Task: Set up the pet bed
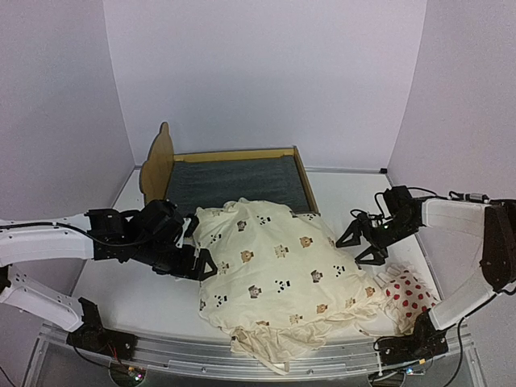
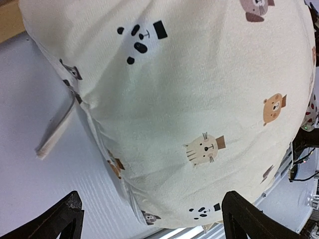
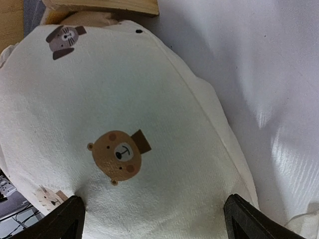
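The jaws of both arms stand released and hold nothing: the left gripper is spread at the left side of the cushion, and the right gripper is spread at its right side, each very close to the fabric, though contact cannot be confirmed. The task seems to be about in the middle. The pet bed stands on the table near the middle of the back edge, and most of its dark base is bare. The big cream cushion with small animal faces is only partly on the bed. Its far edge lies over the near end of the frame, and the rest spreads on the table toward the near edge, with ruffles reaching past that edge. It probably has to be moved further back onto the base. The small white pillow with red dots lies near the right near corner and is not yet on the bed. The bed itself is of light plywood, with a curvy board upright at its left end, low rails along the sides, and a dark grey base inside. Its near end is hidden under the cushion.
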`<action>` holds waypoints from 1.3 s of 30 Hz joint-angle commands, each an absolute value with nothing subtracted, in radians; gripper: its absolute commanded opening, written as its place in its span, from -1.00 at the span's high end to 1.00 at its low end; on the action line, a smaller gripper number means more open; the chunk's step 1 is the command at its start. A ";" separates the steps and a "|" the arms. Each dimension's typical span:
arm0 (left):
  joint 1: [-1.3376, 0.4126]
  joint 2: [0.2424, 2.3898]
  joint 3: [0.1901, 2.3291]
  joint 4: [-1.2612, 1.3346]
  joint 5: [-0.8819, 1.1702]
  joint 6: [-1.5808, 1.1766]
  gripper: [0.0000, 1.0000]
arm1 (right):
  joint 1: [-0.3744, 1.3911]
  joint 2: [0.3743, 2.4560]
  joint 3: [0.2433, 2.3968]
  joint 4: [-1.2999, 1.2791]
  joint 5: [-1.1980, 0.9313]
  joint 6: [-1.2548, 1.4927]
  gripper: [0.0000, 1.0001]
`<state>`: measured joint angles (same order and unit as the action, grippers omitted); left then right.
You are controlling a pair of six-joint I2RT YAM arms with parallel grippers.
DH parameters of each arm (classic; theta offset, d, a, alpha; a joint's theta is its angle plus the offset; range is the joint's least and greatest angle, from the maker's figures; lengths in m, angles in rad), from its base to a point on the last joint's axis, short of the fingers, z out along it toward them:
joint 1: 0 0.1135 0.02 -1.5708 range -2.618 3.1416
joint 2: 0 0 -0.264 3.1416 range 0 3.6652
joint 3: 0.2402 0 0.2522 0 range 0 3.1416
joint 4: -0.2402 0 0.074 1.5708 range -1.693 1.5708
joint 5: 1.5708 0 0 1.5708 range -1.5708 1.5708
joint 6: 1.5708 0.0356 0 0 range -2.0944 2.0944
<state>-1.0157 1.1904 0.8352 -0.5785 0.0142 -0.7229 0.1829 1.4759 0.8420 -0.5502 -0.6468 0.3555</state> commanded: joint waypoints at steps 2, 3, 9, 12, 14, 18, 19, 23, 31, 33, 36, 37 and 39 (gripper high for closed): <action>-1.014 1.166 0.719 -0.333 0.108 -0.776 -0.97 | 0.184 1.484 0.774 -0.449 -0.735 0.357 -0.97; -1.015 1.170 0.700 -0.304 0.111 -0.780 -0.97 | 0.183 1.484 0.758 -0.427 -0.749 0.360 -0.97; -1.014 1.200 0.603 -0.099 0.145 -0.802 -0.95 | 0.184 1.504 0.693 -0.296 -0.826 0.410 -0.96; -1.014 1.223 0.570 -0.008 0.176 -0.821 -0.81 | 0.184 1.508 0.679 -0.247 -0.855 0.440 -0.85; -1.014 1.234 0.554 0.057 0.203 -0.828 -0.53 | 0.184 1.501 0.669 -0.209 -0.876 0.466 -0.60; -1.015 1.233 0.585 0.101 0.234 -0.809 0.40 | 0.183 1.454 0.670 -0.171 -0.908 0.516 0.15; -1.016 1.229 0.601 0.095 0.237 -0.797 0.66 | 0.184 1.433 0.675 -0.168 -0.913 0.530 0.39; -1.023 1.208 0.728 -0.017 0.220 -0.728 1.00 | 0.187 1.334 0.718 -0.167 -0.929 0.576 0.99; -1.043 1.239 1.110 -0.294 0.098 -0.566 1.00 | 0.243 1.180 0.932 -0.195 -0.872 0.651 1.00; -1.043 1.268 1.223 -0.350 0.059 -0.528 1.00 | 0.270 1.181 1.011 -0.209 -0.837 0.646 1.00; -1.042 1.322 1.401 -0.426 -0.024 -0.458 1.00 | 0.324 1.209 1.141 -0.225 -0.749 0.621 1.00; -1.040 1.344 1.460 -0.449 -0.054 -0.428 1.00 | 0.345 1.226 1.176 -0.227 -0.725 0.610 1.00; -1.028 1.397 1.585 -0.501 -0.109 -0.390 1.00 | 0.381 1.260 1.246 -0.229 -0.668 0.587 1.00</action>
